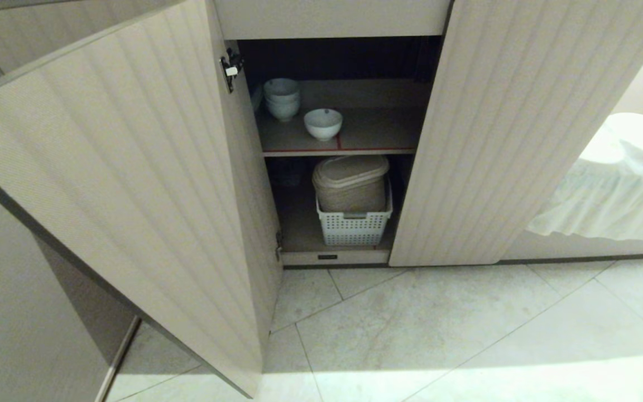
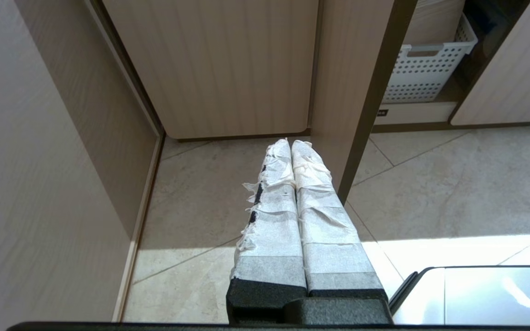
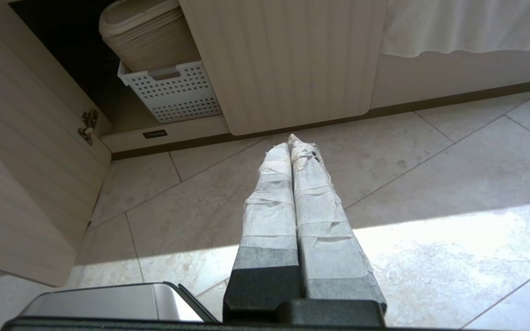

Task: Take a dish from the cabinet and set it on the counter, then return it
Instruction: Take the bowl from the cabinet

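Note:
The cabinet [image 1: 132,167] stands with only the left ribbed beige door swung wide. On its upper red-edged shelf [image 1: 377,149] sits the dish [image 1: 322,123], a small white bowl, alone near the shelf front. Neither arm shows in the head view. My left gripper [image 2: 291,143] is shut and empty, held low over the floor tiles beside the left door's edge. My right gripper [image 3: 291,143] is also shut and empty, over the tiles in front of the right door. The counter is out of view.
A stack of white bowls [image 1: 282,98] stands behind the dish to its left. Below, a white perforated basket [image 1: 353,226] holds a beige lidded container [image 1: 350,181]. White cloth [image 1: 617,184] hangs at the right. The open left door [image 2: 352,92] stands close to my left gripper.

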